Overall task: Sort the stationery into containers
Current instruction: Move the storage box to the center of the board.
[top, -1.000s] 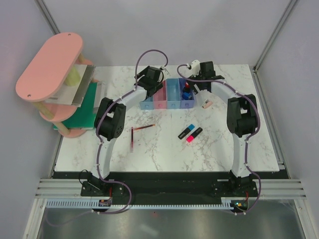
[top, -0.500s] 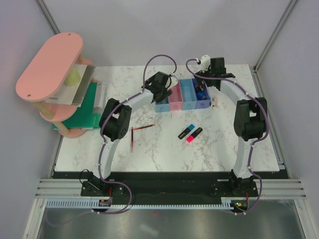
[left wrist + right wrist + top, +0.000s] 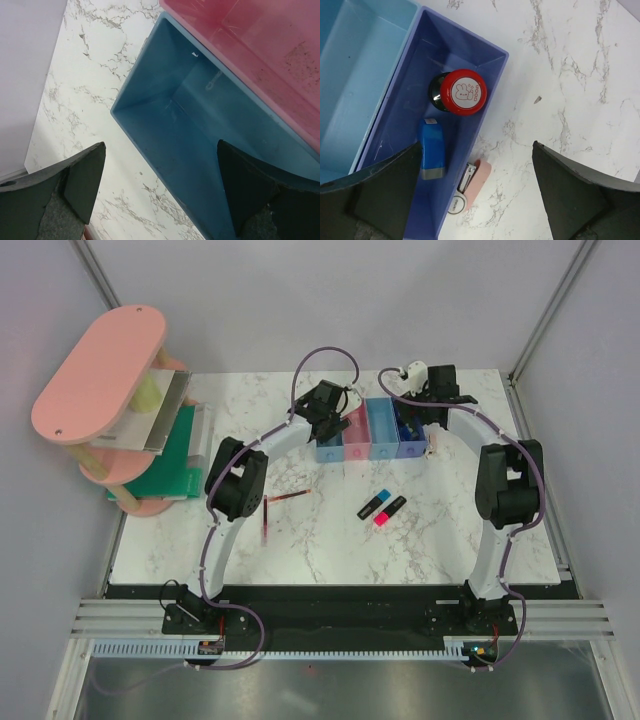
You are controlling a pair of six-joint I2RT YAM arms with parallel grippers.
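Note:
The containers are a joined row: light blue point(image 3: 329, 447), pink point(image 3: 355, 435), light blue point(image 3: 382, 428), purple point(image 3: 411, 448). The purple bin point(image 3: 405, 130) holds a red-black capped piece point(image 3: 462, 92) and a blue block point(image 3: 431, 150). A small pink-beige piece point(image 3: 476, 184) lies on the table against that bin's outer wall. My right gripper point(image 3: 476, 145) hangs open over that wall. Over the near corner of the empty end blue bin point(image 3: 200, 125), my left gripper point(image 3: 161, 145) is open. Two dark-red pens point(image 3: 287, 496) point(image 3: 265, 519) and blue point(image 3: 373, 505) and pink point(image 3: 390, 510) highlighters lie on the marble.
A big pink oval-topped rack point(image 3: 100, 370) with a green mat point(image 3: 170, 465) stands at the far left. Grey walls close in the table at the back and sides. The pink bin point(image 3: 260, 40) beside the blue one shows nothing inside.
The bin row has slid to the right across the table, and both grippers moved right with it. The purple bin now reaches the pink-beige piece. Pens and highlighters stayed put.

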